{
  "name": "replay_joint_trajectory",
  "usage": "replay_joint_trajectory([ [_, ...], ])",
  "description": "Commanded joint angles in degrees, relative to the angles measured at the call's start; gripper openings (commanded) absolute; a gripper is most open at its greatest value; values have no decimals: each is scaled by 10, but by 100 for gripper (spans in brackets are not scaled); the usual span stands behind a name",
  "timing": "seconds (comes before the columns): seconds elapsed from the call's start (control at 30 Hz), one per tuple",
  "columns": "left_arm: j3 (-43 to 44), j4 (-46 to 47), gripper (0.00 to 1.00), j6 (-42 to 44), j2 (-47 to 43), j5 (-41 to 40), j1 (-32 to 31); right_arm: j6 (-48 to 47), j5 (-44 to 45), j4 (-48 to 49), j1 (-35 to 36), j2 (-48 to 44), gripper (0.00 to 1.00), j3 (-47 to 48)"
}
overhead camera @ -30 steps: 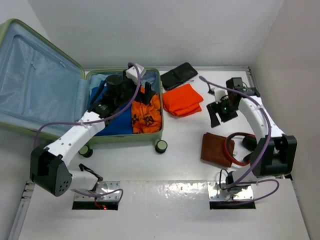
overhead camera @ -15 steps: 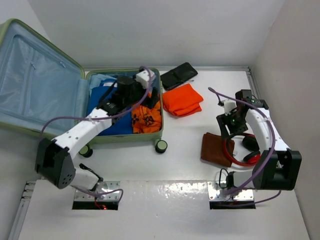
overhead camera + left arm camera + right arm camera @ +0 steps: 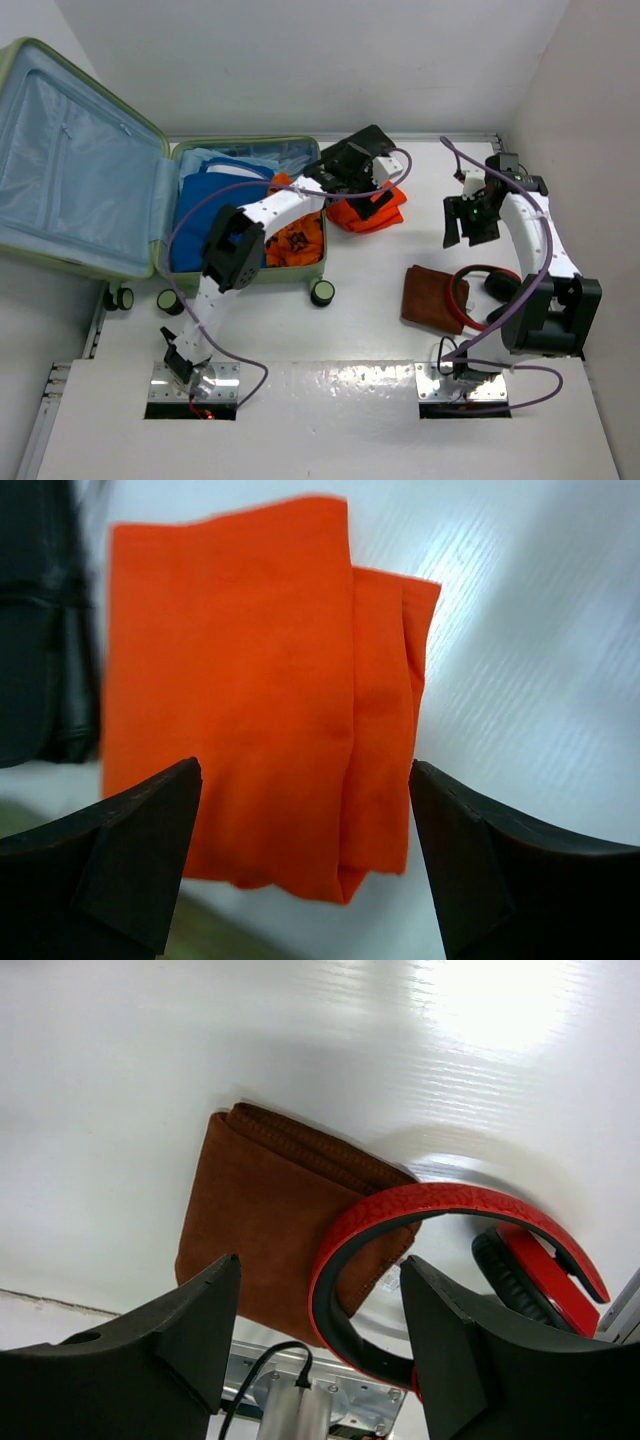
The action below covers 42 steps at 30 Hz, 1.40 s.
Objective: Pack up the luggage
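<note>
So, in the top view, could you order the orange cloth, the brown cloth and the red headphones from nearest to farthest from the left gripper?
From the left gripper:
1. orange cloth, directly beneath it.
2. brown cloth, toward the near right of the table.
3. red headphones, farther right, their band overlapping the brown cloth.

Bright, even light from overhead. Top view: white table [image 3: 350,330] nearly washed out, shadows short and soft.

Left wrist: left gripper's fingers [image 3: 130,860] dark, soft-edged, out of focus. Orange cloth [image 3: 250,680] between and beyond them slightly blurred. Streaky glare on the table past the tips.

Right wrist: right gripper's fingers [image 3: 190,1330] soft. Headphones [image 3: 450,1198] and brown pouch [image 3: 270,1220] between them sharp. Hot glare patch far beyond the tips.
</note>
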Motion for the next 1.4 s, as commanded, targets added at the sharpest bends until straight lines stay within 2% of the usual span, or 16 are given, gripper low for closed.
replay_joint_trajectory([
  [0.0,71,-54,88,-3,49,40,12,8,-9,-13,-7,-6,65,33],
  [0.23,118,-54,89,-18,128,70,7,11,-15,-20,-19,5,65,53],
  [0.67,135,-79,91,-24,198,63,-9,6,-29,-24,-35,2,66,52],
  [0.7,135,-79,96,-24,198,63,-15,6,-29,-26,-36,1,66,53],
  [0.83,124,-85,100,-24,198,63,-20,5,-31,-30,-37,6,66,60],
  [0.93,114,-92,100,-17,198,14,-25,4,-36,-29,-37,12,66,62],
  [1.0,114,-97,97,-23,198,-3,-31,8,-37,-32,-38,20,66,67],
  [1.17,119,-133,73,-23,214,-74,-41,5,-39,-32,-38,29,66,80],
  [1.37,119,-199,49,-17,233,-83,-52,-3,-36,-35,-37,39,66,85],
])
